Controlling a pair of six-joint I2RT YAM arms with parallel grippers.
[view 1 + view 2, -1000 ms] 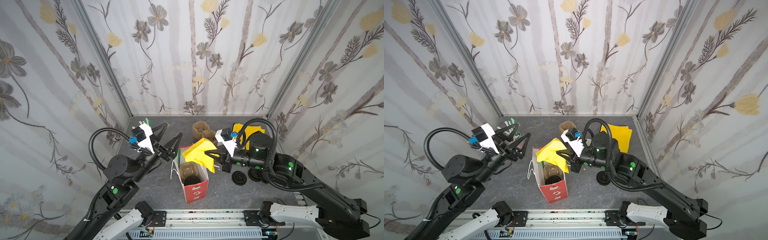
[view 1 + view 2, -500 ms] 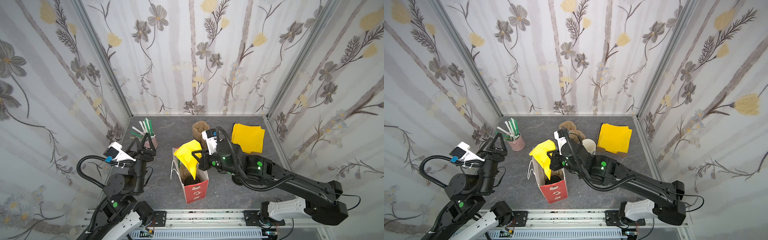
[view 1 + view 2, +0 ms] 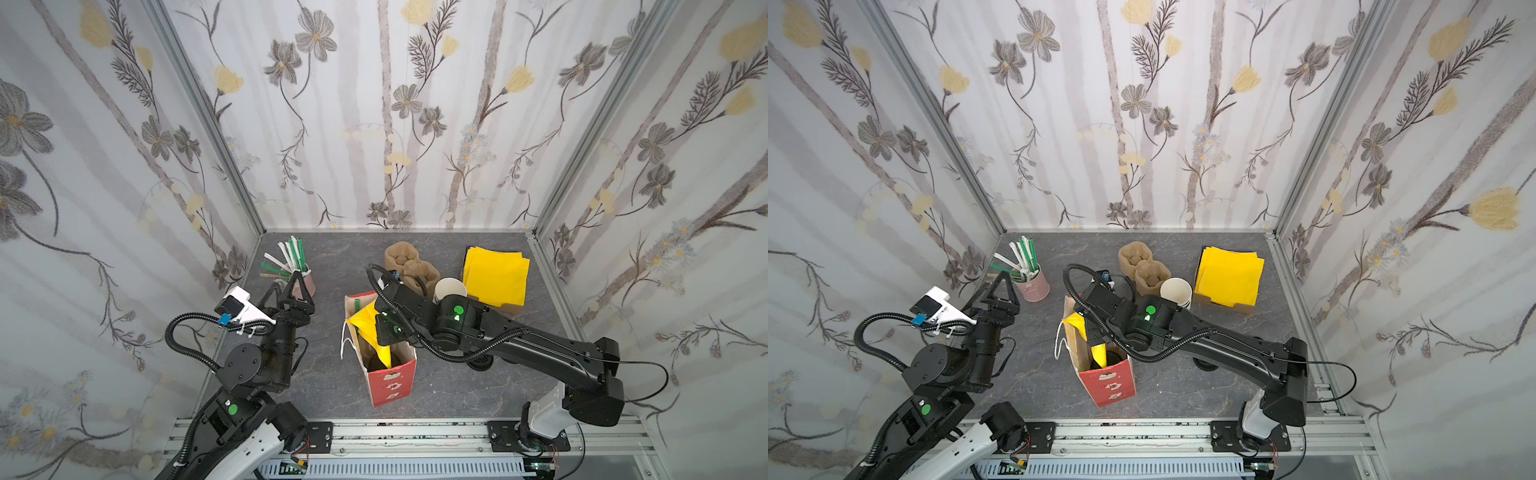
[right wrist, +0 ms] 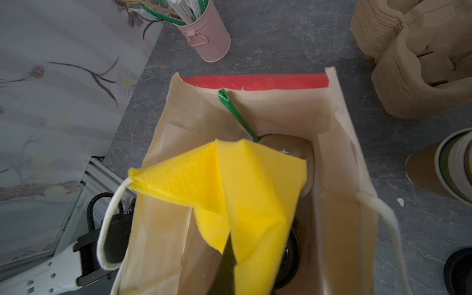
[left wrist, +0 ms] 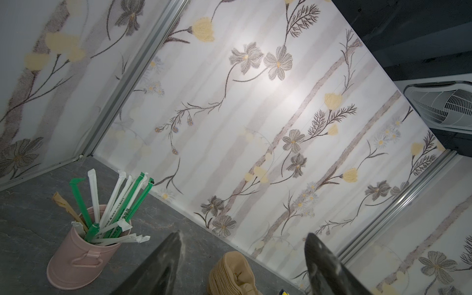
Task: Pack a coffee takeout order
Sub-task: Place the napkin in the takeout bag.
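A red-fronted paper bag (image 3: 390, 380) (image 3: 1111, 384) stands open at the table's middle front. My right gripper (image 4: 229, 255) is shut on a folded yellow napkin (image 4: 242, 184) (image 3: 365, 328) and reaches down into the bag's mouth; the napkin's upper corner still pokes above the rim. Inside the bag a green straw (image 4: 236, 115) leans against the far wall. A brown cup's black lid (image 4: 292, 252) shows under the napkin, mostly hidden. My left gripper (image 5: 244, 233) (image 3: 286, 291) hangs open and empty beside the pink straw holder, left of the bag.
A pink holder (image 3: 303, 284) of green and white straws stands at the back left. Tan pulp carriers (image 3: 409, 264), a stack of lidless cups (image 3: 449, 289) and a pile of yellow napkins (image 3: 494, 274) sit behind the bag. A loose black lid (image 3: 478, 365) lies under the right arm.
The right arm has come down, carrying the napkin from above the bag into its mouth. The left arm has dropped back to the left, near the straw holder.
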